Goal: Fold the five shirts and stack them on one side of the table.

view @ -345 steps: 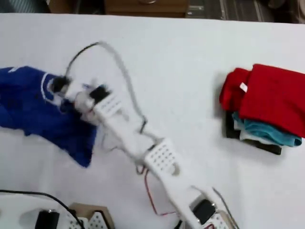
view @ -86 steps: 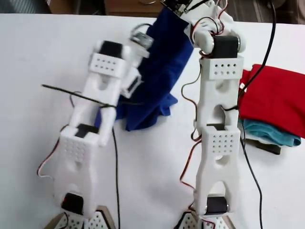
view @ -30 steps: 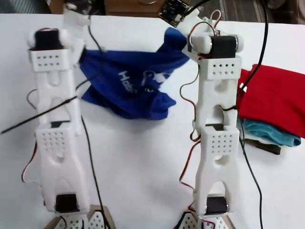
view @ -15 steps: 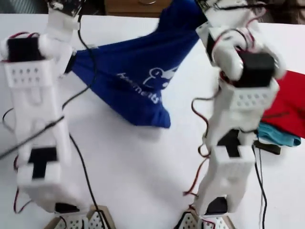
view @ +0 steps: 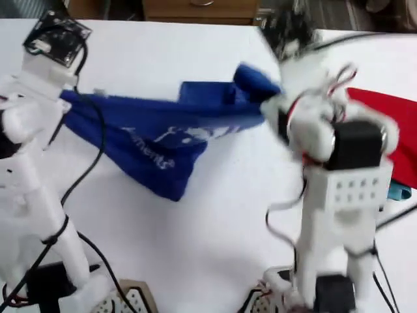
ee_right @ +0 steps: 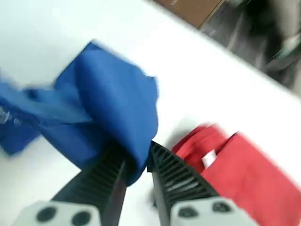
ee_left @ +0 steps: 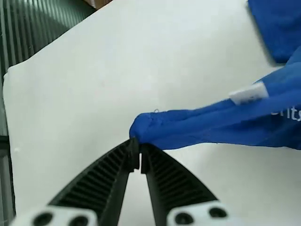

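Surface: white table (view: 215,222) is being viewed from above; wooden furniture (view: 195,8) is being seen past its far edge.
Garment: blue shirt (view: 163,130) is being held up and stretched between the two arms, with its printed middle sagging towards the tabletop; whether the lowest fold is touching cannot be told.
Left end: left gripper (ee_left: 139,148) is being pressed together on a bunched corner of the blue shirt; a small white label (ee_left: 249,92) is being seen on the cloth just beyond the pinch.
Right end: right gripper (ee_right: 135,155) is being clamped on a fold of the blue shirt, with cloth draped over and between its jaws.
Arms: left arm (view: 26,163) is being raised at the table's left side; right arm (view: 339,189) is being raised towards the right, near the stack.
Stack: red shirt (view: 397,124) is being kept on top at the table's right edge; a teal shirt (view: 399,192) is being glimpsed beneath it, partly hidden by the right arm.
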